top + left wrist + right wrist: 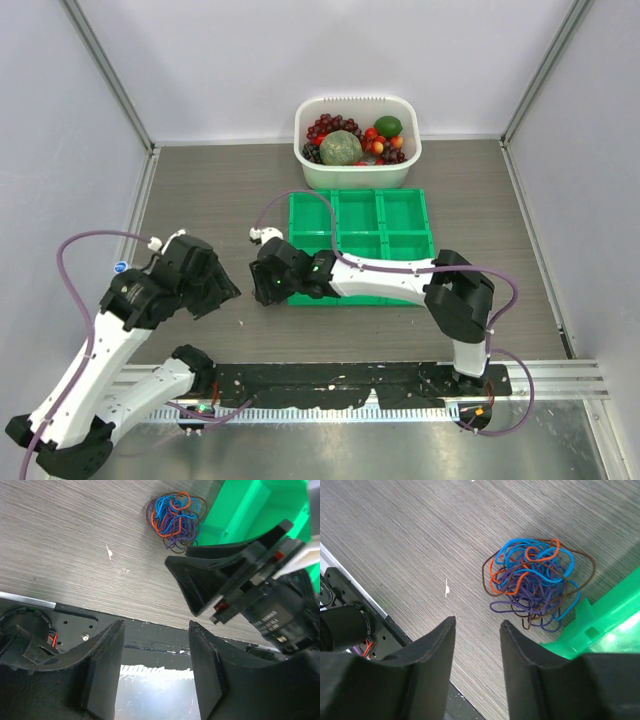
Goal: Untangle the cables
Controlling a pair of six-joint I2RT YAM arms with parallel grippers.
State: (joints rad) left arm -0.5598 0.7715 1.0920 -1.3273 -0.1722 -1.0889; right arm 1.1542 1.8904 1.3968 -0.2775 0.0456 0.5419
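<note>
The cables are one multicolour clump (535,580) of thin blue, orange, purple and brown cords. It lies on the wood table against the near-left corner of the green tray (610,630). My right gripper (478,621) is open and empty, hovering just short and left of the clump. The left wrist view shows the clump (175,515) with the right gripper's fingers (200,580) close beside it. My left gripper (155,623) is open and empty, higher up over the wood table. In the top view both grippers (228,290) (262,285) face each other and the clump is hidden.
The green compartment tray (360,240) sits mid-table. A white basin (355,175) of fruit stands behind it. The black base rail (330,380) runs along the near edge. A small white speck (447,587) lies on the table left of the clump.
</note>
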